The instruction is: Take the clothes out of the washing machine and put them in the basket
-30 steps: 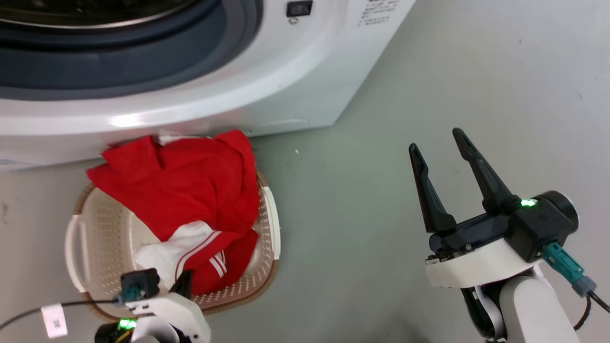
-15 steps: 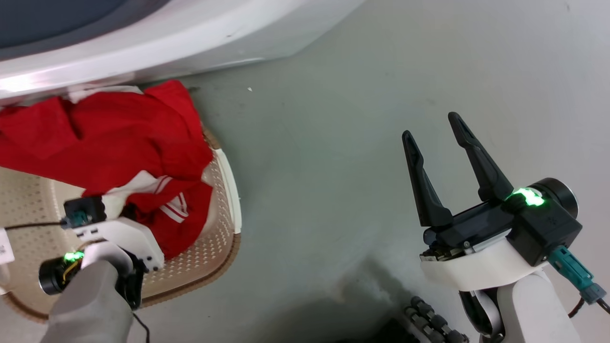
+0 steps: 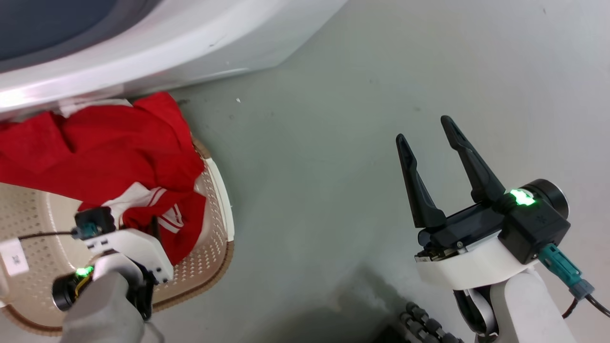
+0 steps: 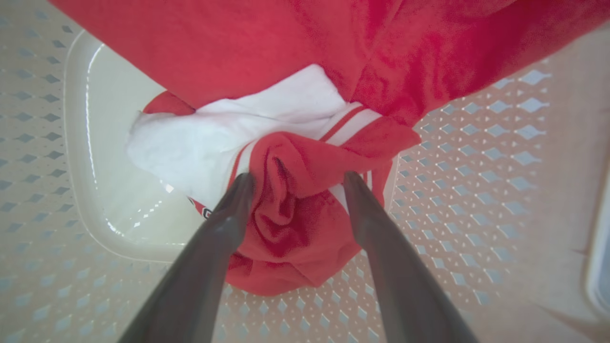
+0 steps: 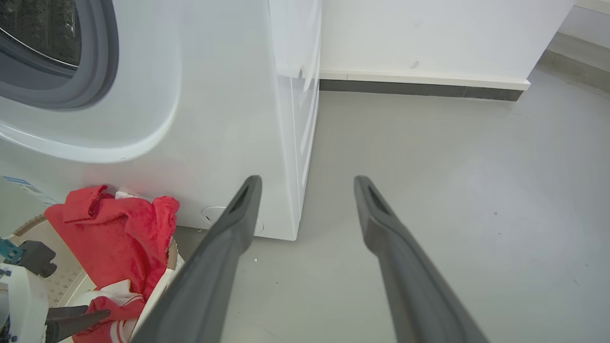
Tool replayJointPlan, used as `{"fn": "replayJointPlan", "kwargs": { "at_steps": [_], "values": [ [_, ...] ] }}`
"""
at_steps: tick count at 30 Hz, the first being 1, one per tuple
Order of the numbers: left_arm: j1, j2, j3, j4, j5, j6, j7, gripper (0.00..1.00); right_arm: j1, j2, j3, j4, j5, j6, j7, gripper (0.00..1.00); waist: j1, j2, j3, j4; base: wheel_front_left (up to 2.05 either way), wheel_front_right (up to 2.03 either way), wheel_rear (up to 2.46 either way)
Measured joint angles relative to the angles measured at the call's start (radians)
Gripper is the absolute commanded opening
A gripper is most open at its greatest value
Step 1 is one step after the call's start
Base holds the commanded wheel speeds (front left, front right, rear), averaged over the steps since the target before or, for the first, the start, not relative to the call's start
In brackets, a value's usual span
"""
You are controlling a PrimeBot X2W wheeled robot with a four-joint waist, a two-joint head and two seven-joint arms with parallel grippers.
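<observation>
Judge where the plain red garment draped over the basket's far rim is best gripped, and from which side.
Likely the bunched fold of the plain red garment, beside the washing machine, from above, jaws across the ridge. There the cloth stands proud of the basket rim; the machine blocks a sideways approach.

You look at a laundry corner, prob. in a test room or lab. A white front-load washing machine (image 5: 224, 124) stands directly on a smooth grey floor (image 5: 452, 200), beside a plain white wall (image 5: 429, 33) w/ a dark skirting strip (image 5: 419, 89). A plastic basket (image 3: 220, 200) w/ red clothes (image 3: 105, 143) sits just before the machine.
</observation>
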Motion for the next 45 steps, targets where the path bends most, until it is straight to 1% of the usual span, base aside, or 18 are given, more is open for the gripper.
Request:
{"fn": "replayJointPlan", "kwargs": {
  "at_steps": [8, 12, 21, 26, 31, 40, 45],
  "values": [
    [0.111, -0.054, 0.015, 0.001, -0.012, -0.017, -0.015, 1.00, -0.003, 0.001, -0.007, 0.062, -0.006, 0.000, 0.004, 1.00, -0.0001, 0.0000, -0.140, 0.048, 0.00, 0.00, 0.00],
    [0.166, -0.067, 0.033, -0.086, 0.013, -0.010, -0.017, 1.00, 0.001, 0.001, -0.019, 0.086, -0.008, 0.000, 0.014, 1.00, -0.0001, 0.0000, -0.226, 0.084, 0.00, 0.00, 0.00],
    [0.275, -0.095, 0.093, -0.289, 0.129, -0.007, -0.018, 1.00, 0.062, 0.001, -0.064, 0.109, -0.024, 0.000, 0.050, 1.00, -0.0002, 0.0000, -0.398, 0.193, 0.00, 0.00, 0.00],
    [0.312, -0.110, 0.152, -0.427, 0.200, -0.007, -0.018, 1.00, 0.086, 0.001, -0.083, 0.107, -0.026, 0.000, 0.068, 1.00, -0.0003, 0.0000, -0.466, 0.252, 0.00, 0.00, 0.00],
    [0.362, -0.131, 0.215, -0.591, 0.278, -0.007, -0.018, 1.00, 0.109, 0.001, -0.098, 0.111, -0.026, 0.000, 0.076, 1.00, -0.0003, 0.0000, -0.526, 0.291, 0.00, 0.00, 0.00],
    [0.439, -0.160, 0.283, -0.880, 0.409, -0.008, -0.018, 1.00, 0.151, 0.001, -0.130, 0.120, -0.021, 0.000, 0.084, 1.00, -0.0003, 0.0000, -0.617, 0.335, 0.00, 0.00, 0.00],
    [0.467, -0.161, 0.312, -1.044, 0.467, 0.003, -0.018, 1.00, 0.172, 0.001, -0.151, 0.117, -0.021, 0.000, 0.084, 1.00, -0.0003, 0.0000, -0.652, 0.347, 0.00, 0.00, 0.00]
  ]
}}
